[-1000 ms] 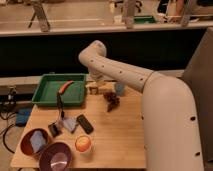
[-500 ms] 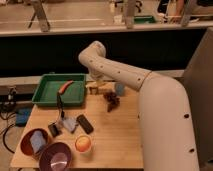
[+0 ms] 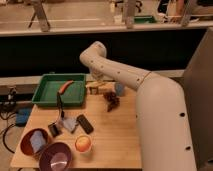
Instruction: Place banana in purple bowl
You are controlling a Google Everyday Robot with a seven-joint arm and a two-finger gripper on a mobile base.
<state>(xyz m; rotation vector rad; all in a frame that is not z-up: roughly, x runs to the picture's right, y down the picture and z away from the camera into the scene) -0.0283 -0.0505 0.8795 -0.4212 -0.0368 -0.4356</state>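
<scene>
The purple bowl (image 3: 55, 156) stands at the table's front left corner, glossy inside. I cannot make out the banana with certainty; a small pale thing (image 3: 94, 91) lies at the table's back edge, right under my wrist. My gripper (image 3: 96, 88) hangs from the white arm (image 3: 120, 72) at the back of the table, just right of the green tray, far from the purple bowl.
A green tray (image 3: 47, 97) at the back left holds an orange carrot-like item (image 3: 65, 86). A reddish-brown bowl (image 3: 26, 144) sits left of the purple one, an orange fruit (image 3: 83, 143) to its right. A dark cluster (image 3: 111, 100), a blue cup (image 3: 119, 89), a black item (image 3: 84, 123) and a grey-blue item (image 3: 68, 123) lie mid-table.
</scene>
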